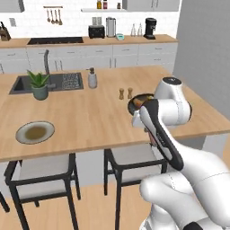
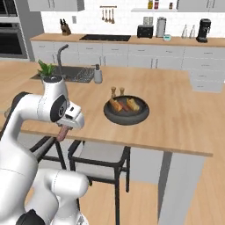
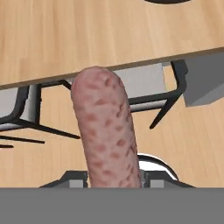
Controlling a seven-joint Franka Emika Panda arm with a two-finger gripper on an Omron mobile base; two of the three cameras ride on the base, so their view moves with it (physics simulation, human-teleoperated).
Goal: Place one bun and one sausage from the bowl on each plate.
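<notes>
Island counter (image 1: 90,117): long wooden top, sink at its far left, two stools tucked under the near edge.

Arm: rises from the base, elbow high, wrist folded down at the counter's near edge. In the right base view the hand hangs just off the edge, above the stools.

Bowl (image 2: 126,115): dark, wide, on the counter at about 2 o'clock from the hand in the right base view. Buns and a sausage left inside, as best I can tell.

Pale grey plate (image 1: 35,132): far along the counter at 9 o'clock from the hand in the left base view, something brownish on it. Blue plate not made out.

Gripper (image 3: 114,177): closed round a sausage (image 3: 107,131), which juts forward from between the fingertips; its pink end also hangs below the hand in the right base view (image 2: 63,132).

Step in hand, my reading: carrying the sausage to a plate. Do it well by lifting clear of the counter edge first, travelling level, and lowering close over the plate before releasing so it does not roll off.
</notes>
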